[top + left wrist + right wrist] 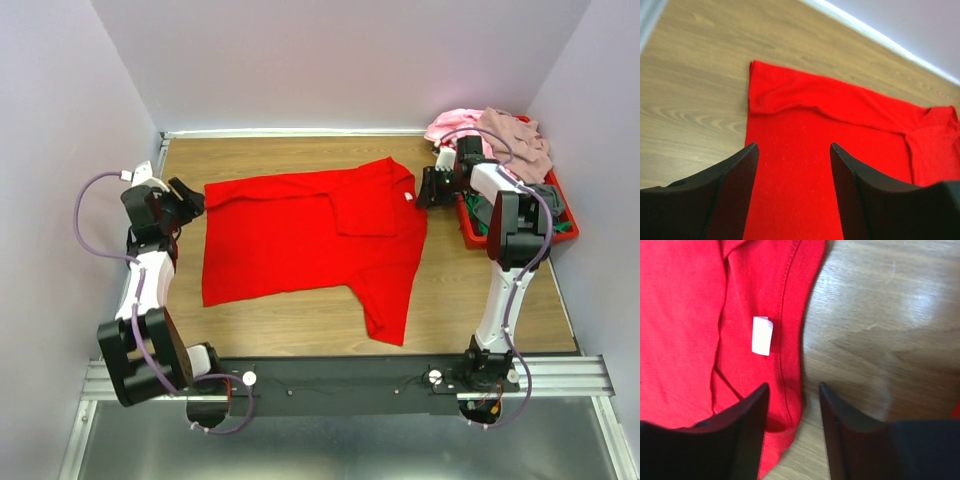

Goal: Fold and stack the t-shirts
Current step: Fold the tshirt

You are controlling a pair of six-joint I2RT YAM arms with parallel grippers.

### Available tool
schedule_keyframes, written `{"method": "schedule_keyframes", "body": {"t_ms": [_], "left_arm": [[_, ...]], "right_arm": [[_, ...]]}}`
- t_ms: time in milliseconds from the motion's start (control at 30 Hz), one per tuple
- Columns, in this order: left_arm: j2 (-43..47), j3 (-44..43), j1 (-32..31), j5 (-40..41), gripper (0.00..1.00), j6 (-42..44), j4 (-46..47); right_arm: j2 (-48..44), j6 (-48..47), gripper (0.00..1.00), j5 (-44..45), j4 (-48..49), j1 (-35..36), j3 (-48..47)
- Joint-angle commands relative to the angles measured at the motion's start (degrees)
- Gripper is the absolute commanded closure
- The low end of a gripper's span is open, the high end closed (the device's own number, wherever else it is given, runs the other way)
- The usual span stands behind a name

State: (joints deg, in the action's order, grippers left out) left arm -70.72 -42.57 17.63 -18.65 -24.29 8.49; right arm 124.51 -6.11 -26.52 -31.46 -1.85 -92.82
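A bright red t-shirt [300,240] lies spread on the wooden table [290,160], partly folded, one sleeve hanging toward the near edge. Its white neck label [761,335] shows at the right edge. My left gripper [190,198] is open and empty at the shirt's left edge; the left wrist view shows the shirt [805,165] between the fingers. My right gripper [430,188] is open and empty over the neck edge [790,365] at the shirt's right side. Pink [450,125] and mauve-beige [515,140] shirts are piled at the back right.
A red plastic tray [563,212] at the far right holds the shirt pile and a grey and a green item. White walls enclose the table on three sides. A metal rail [340,375] runs along the near edge.
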Motion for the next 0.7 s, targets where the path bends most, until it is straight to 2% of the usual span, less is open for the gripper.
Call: {"method": "schedule_keyframes", "body": {"t_ms": [0,133,333,500,667], "left_arm": [[-7.12,-2.86,-0.49,-3.75,0.37,-1.80,0.91],[-16.98,-9.96,-1.45,-4.64,0.48,-3.13,0.91],[-30.69,-22.88,-6.64,0.45,0.76,-2.60,-3.20],[-38.33,-31.06,-9.36,5.02,0.80,0.90,-8.39],[-42.92,-35.04,-10.16,6.35,0.82,4.69,-12.44]], "right_arm": [[-1.02,-3.12,0.45,0.60,-2.64,-0.61,1.41],[-1.29,-3.03,0.45,-0.63,-2.73,-0.61,1.50],[-0.85,-3.03,0.45,-1.95,-2.81,-0.53,1.85],[-0.67,-3.12,0.45,-2.39,-2.82,-0.53,1.85],[-0.41,-3.38,0.45,-2.74,-2.90,-0.53,1.85]]}}
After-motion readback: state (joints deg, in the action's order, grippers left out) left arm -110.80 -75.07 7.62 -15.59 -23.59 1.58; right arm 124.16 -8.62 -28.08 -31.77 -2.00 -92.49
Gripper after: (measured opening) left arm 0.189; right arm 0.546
